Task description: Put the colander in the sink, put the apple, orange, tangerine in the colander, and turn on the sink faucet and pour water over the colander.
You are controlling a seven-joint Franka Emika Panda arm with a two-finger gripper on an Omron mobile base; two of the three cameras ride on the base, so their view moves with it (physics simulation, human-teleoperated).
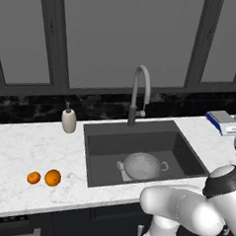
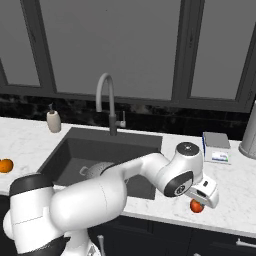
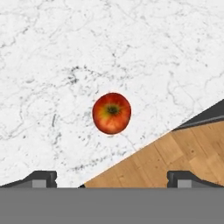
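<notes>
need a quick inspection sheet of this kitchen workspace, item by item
surface: white marble counter, dark sink set into it
job's things: colander sits on the sink floor, no fruit in it; orange and tangerine lie side by side on the counter left of the sink; apple lies on the counter right of the sink, near the front edge; faucet behind the sink, no water seen running
clutter: soap bottle at the sink's back left corner; blue and white box on the right
grippers: gripper open, above the apple, holding nothing
cables: nothing seen
surroundings: dark-framed windows, black backsplash, wooden floor
</notes>
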